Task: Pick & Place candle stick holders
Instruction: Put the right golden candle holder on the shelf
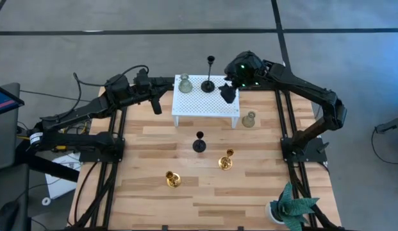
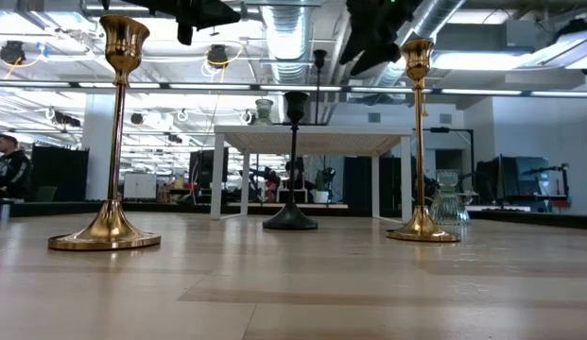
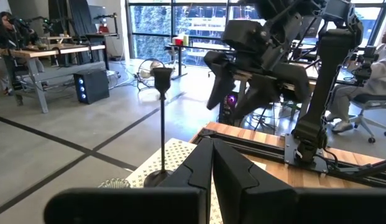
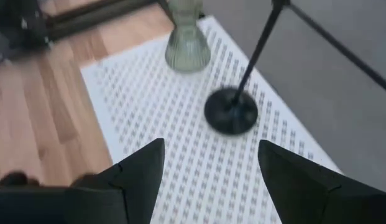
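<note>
A white perforated stand point(image 1: 205, 106) at the table's far middle carries a pale green glass holder point(image 1: 184, 83) point(image 4: 187, 43) and a black holder point(image 1: 208, 83) point(image 4: 230, 111), both upright on their bases. On the wood stand a second green glass holder point(image 1: 248, 119), a second black one point(image 1: 199, 142) and two gold ones point(image 1: 225, 160) point(image 1: 173, 179). My right gripper point(image 1: 229, 93) point(image 4: 211, 168) hangs open above the stand's right part, close to the black holder, with nothing between its fingers. My left gripper point(image 1: 156, 102) point(image 3: 212, 149) is shut just left of the stand, raised and holding nothing.
A green leafy plant in a white pot point(image 1: 291, 208) stands at the table's near right corner. In the low view the two gold holders point(image 2: 112, 142) point(image 2: 419, 142) stand tall in front, with the black one point(image 2: 293, 170) and the stand point(image 2: 312, 142) behind.
</note>
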